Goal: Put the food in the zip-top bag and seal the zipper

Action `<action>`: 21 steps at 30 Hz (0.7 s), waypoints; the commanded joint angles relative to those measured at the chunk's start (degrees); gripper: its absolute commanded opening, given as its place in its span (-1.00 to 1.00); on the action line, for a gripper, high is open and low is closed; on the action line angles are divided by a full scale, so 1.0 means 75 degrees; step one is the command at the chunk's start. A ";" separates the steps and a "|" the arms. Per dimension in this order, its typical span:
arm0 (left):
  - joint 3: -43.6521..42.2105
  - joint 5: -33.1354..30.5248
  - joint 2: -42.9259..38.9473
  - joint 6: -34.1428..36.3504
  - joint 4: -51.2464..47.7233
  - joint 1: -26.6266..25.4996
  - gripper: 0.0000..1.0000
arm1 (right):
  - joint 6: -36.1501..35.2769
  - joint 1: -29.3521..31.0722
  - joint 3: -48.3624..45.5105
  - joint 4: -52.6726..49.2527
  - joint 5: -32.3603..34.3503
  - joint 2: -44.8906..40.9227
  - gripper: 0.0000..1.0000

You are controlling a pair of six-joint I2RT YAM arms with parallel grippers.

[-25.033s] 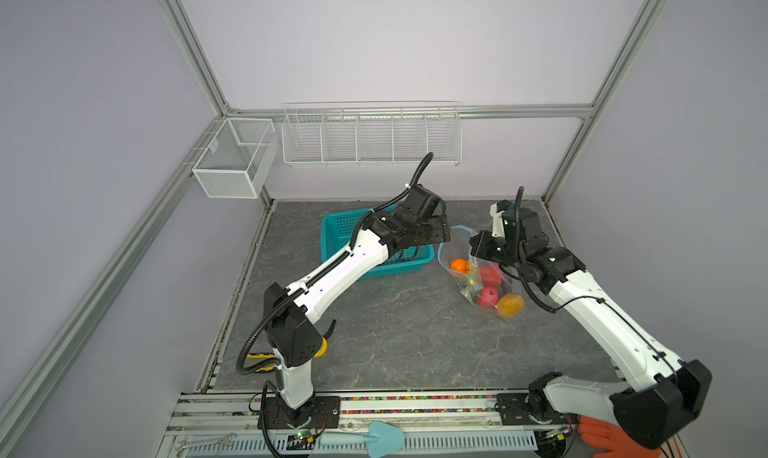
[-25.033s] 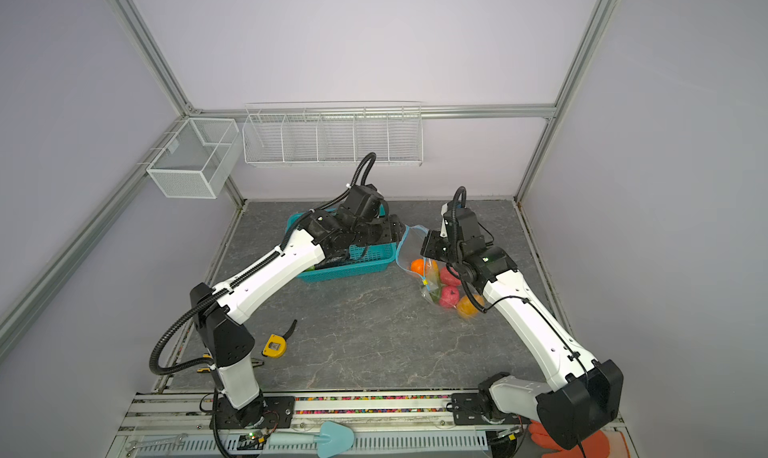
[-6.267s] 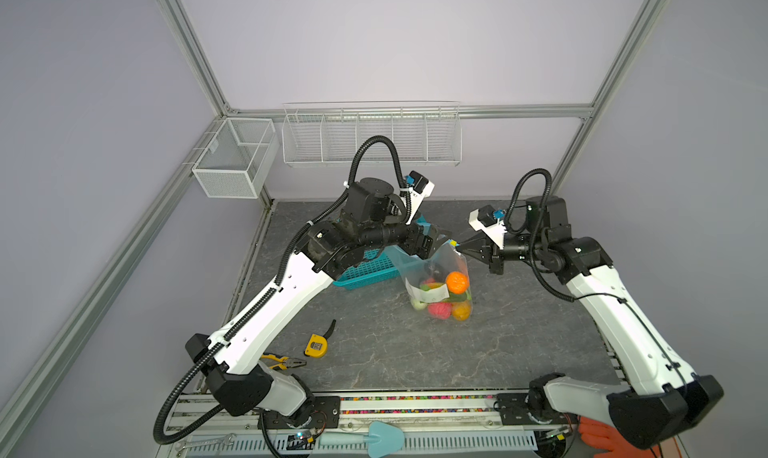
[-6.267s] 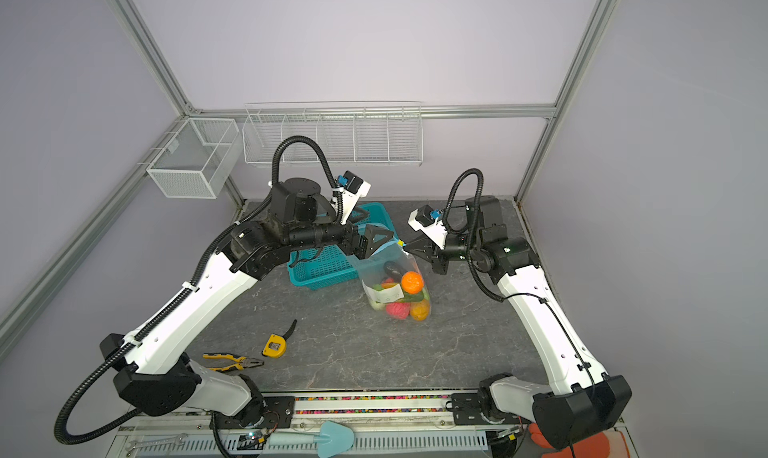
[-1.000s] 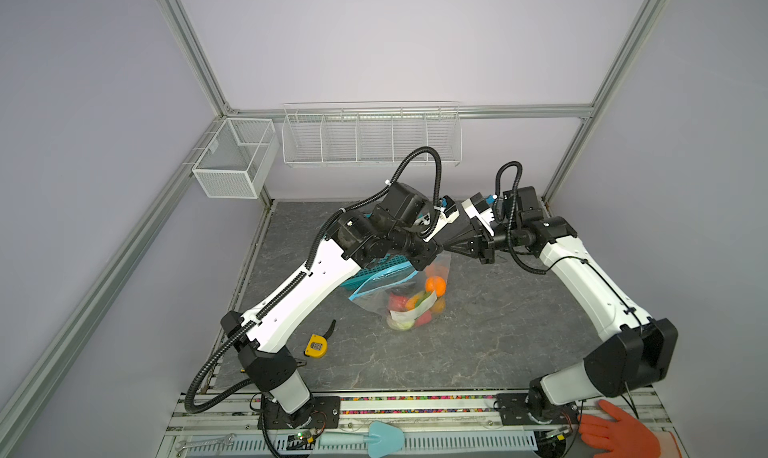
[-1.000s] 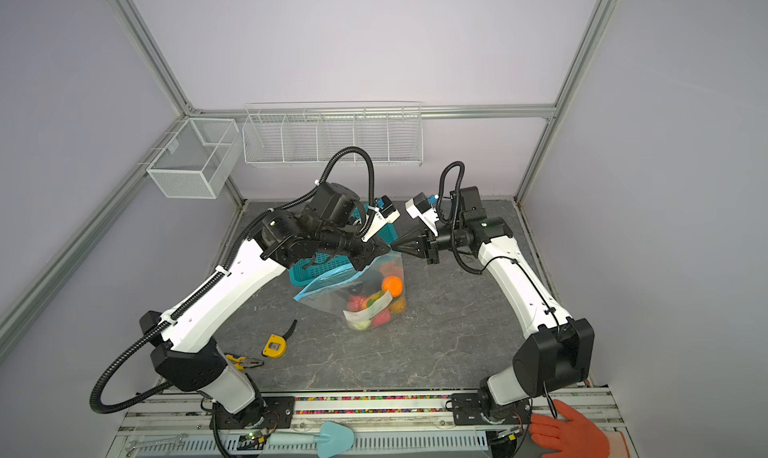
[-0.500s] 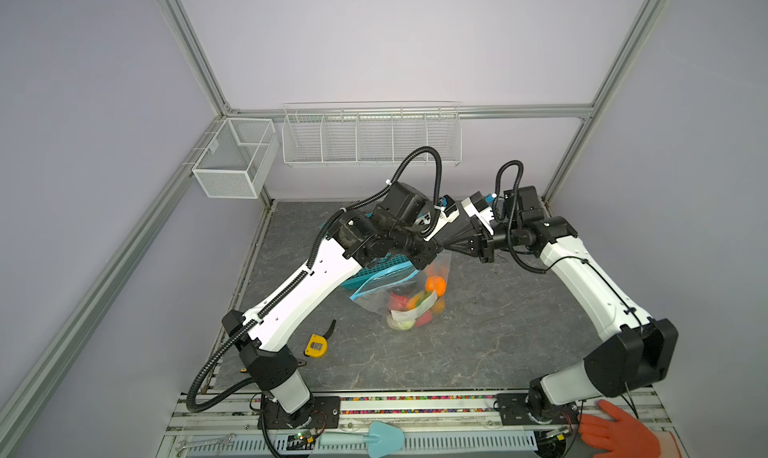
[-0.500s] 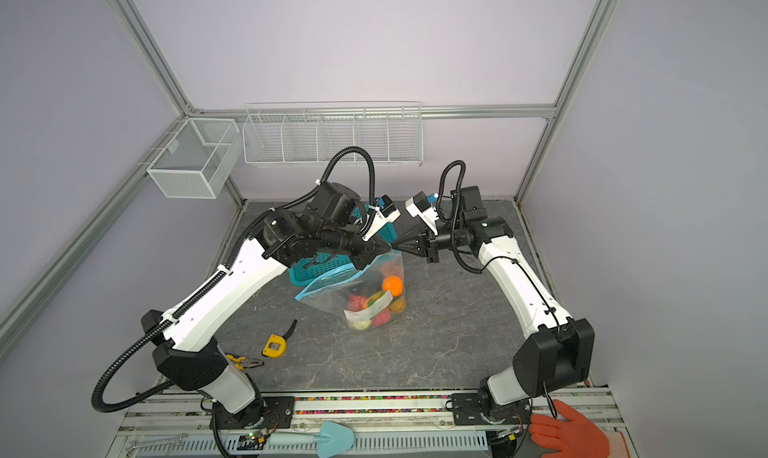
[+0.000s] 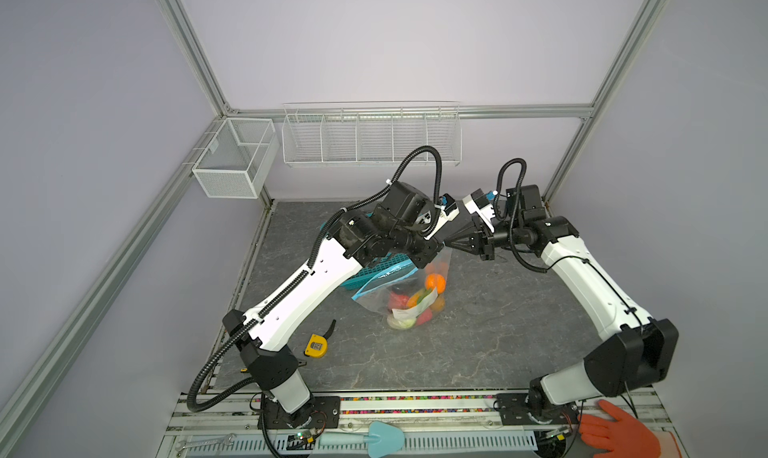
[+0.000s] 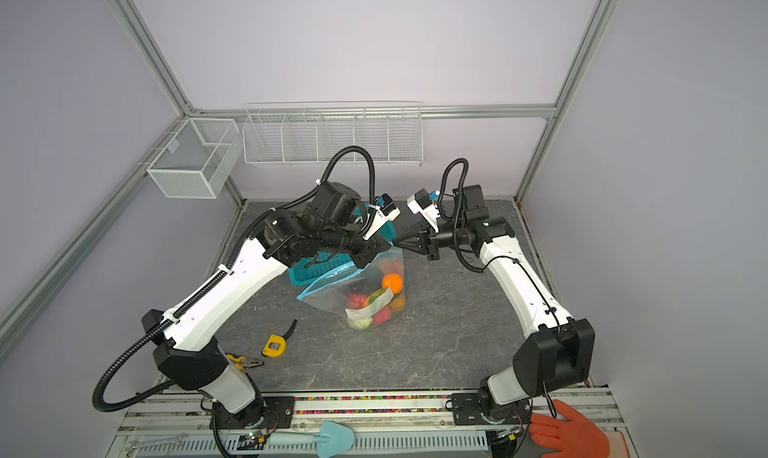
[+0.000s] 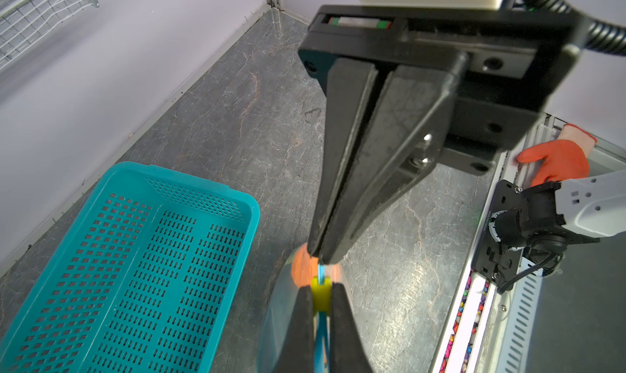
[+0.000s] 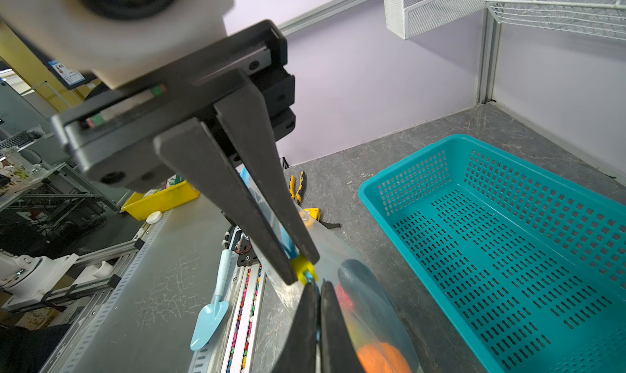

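The teal basket [image 10: 301, 275] sits toward the back of the table, and the left arm passes above it. Just off the basket's right end, raised above the table, the left gripper [image 11: 321, 298] has its two fingers [image 11: 342, 330] clenched on the small yellow slider tab [image 11: 320, 293] of the zipper [image 12: 287, 244]. In both top views the zip-top bag [image 9: 380, 297] hangs in front of the basket's right part. Its light-blue mouth edge slopes from a low corner in front of the basket up to the point where the two grippers meet. The food [image 9: 417, 306], orange, red, yellow and pale green pieces, lies bunched in the bag's bottom, in front of the basket's right end. Whether that bottom rests on the table or hangs clear cannot be told. Farther right of the basket, the right gripper [image 12: 318, 298] is pinched tight on the very end of the zipper strip, just beside the slider. The film looks thin, soft and probably slick, so a grip on the open panel would likely fold or slide. The stiffer zipper strip and the hard slider are the sound places to hold, and both arms have taken them. The load seems light, yet it all pulls on that one raised end, so a loosened pinch would probably let the bag drop and swing. With the slider close against the strip's end, the seal looks barely begun.
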 commanded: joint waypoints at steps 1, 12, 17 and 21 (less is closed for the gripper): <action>-0.0092 -0.0001 0.0010 0.0071 -0.0248 -0.0022 -0.98 | 0.0013 -0.0137 0.0098 0.0200 0.0104 -0.0055 -0.87; -0.0261 -0.0022 -0.0110 0.0006 -0.0226 -0.0021 -0.99 | 0.0089 -0.0155 0.0097 0.0236 0.0169 -0.0024 -0.87; -0.0296 -0.0046 -0.0129 -0.0006 -0.0209 -0.0021 -0.99 | 0.0118 -0.0182 0.0087 0.0244 0.0248 -0.0043 -0.87; -0.0329 -0.0033 -0.0090 -0.0009 -0.0210 -0.0021 -0.99 | 0.0271 -0.0219 0.0063 0.0344 0.0280 -0.0014 -0.87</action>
